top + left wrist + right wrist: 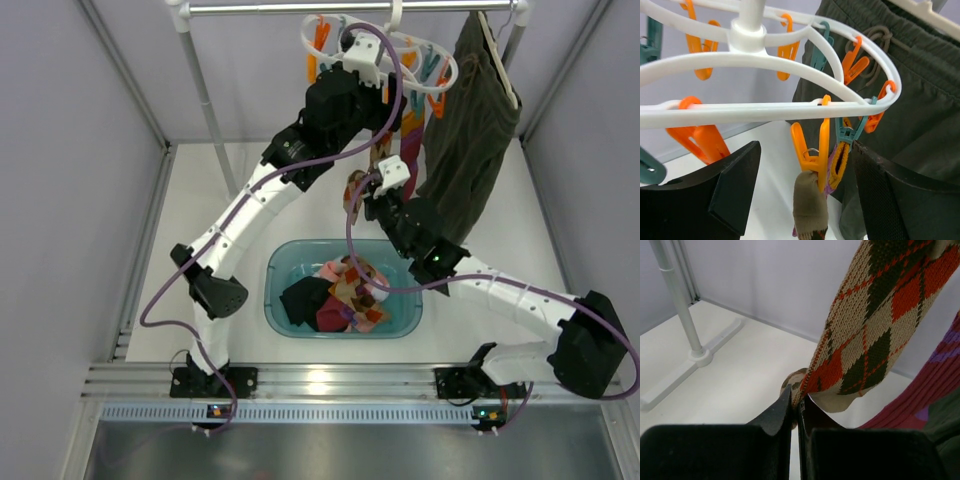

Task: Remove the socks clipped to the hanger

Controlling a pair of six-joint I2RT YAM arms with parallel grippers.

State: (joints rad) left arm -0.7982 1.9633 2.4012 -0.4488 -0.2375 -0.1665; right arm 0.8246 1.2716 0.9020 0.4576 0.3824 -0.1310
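The white ring hanger (420, 52) hangs from the top rail; it fills the left wrist view (765, 107). An orange clip (812, 150) there holds the tan cuff of the argyle sock (810, 200); a teal clip (846, 134) beside it holds a purple sock with an orange cuff (839, 165). My left gripper (805, 195) is open, its fingers on either side of the orange clip and sock cuff. My right gripper (799, 407) is shut on the lower end of the argyle sock (865, 340), below the hanger (372, 190). A purple-red sock (920, 395) hangs beside it.
A teal basin (285, 268) on the table between the arms holds several socks (340, 295). A dark olive garment (470, 130) on a plain pale hanger hangs right of the ring hanger. The rack's post (677, 305) and foot stand at left.
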